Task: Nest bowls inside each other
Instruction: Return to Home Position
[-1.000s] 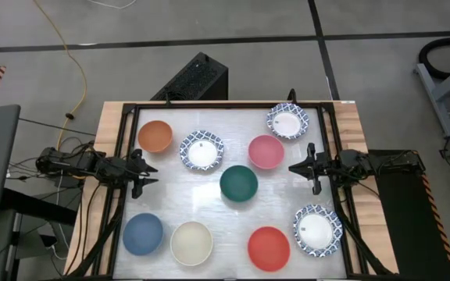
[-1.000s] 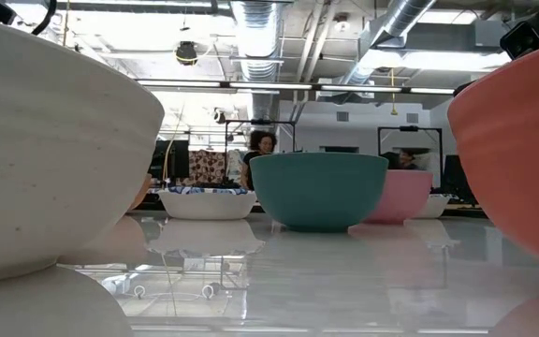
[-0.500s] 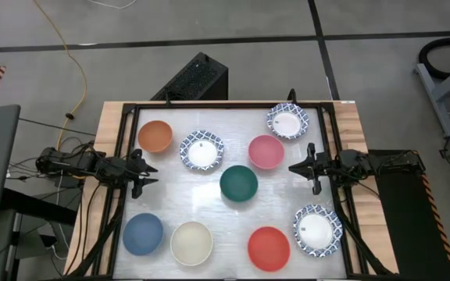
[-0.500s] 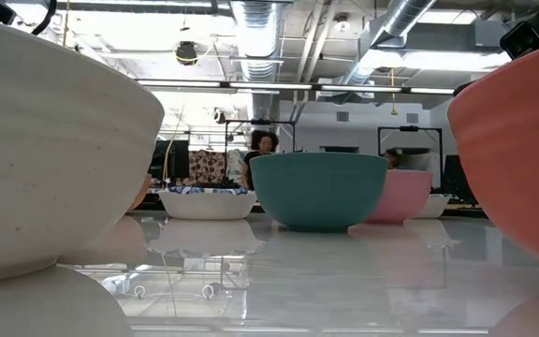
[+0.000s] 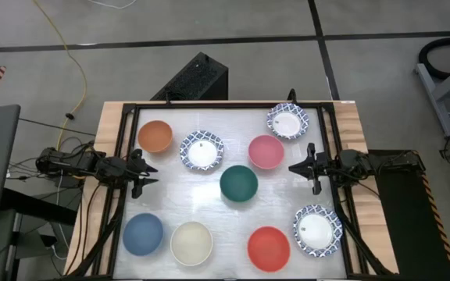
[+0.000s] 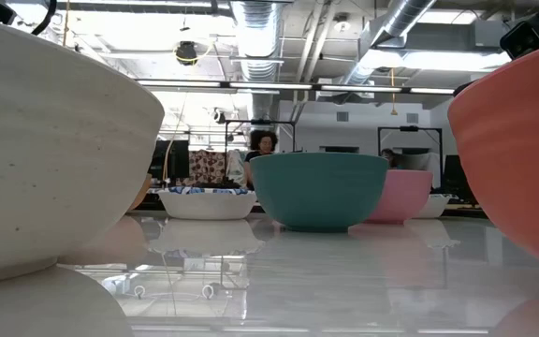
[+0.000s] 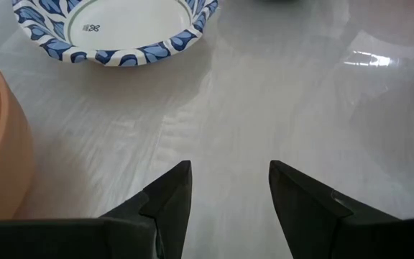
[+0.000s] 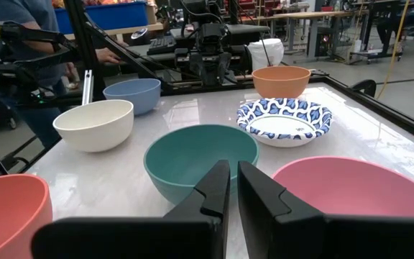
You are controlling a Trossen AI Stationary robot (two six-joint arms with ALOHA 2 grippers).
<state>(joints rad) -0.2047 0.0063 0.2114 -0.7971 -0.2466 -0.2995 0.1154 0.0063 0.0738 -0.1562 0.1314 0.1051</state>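
The table [image 5: 209, 211] carries nine bowls singly, green bowl [image 5: 239, 183] at centre frame, none inside another, so the nesting looks undone. The left gripper [image 7: 230, 167] sits at the high view's mid-left edge, fingers moderately apart and empty. The right gripper [image 8: 233, 167], at mid-right, seems nearly closed and is also empty. Both look parked clear of the bowls.

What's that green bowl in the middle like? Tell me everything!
The green bowl is round, plain dark teal and smooth, with a small flat foot. It stands upright and empty near the middle of the glossy white table, touching nothing else. The pink bowl sits nearby, apart from it.
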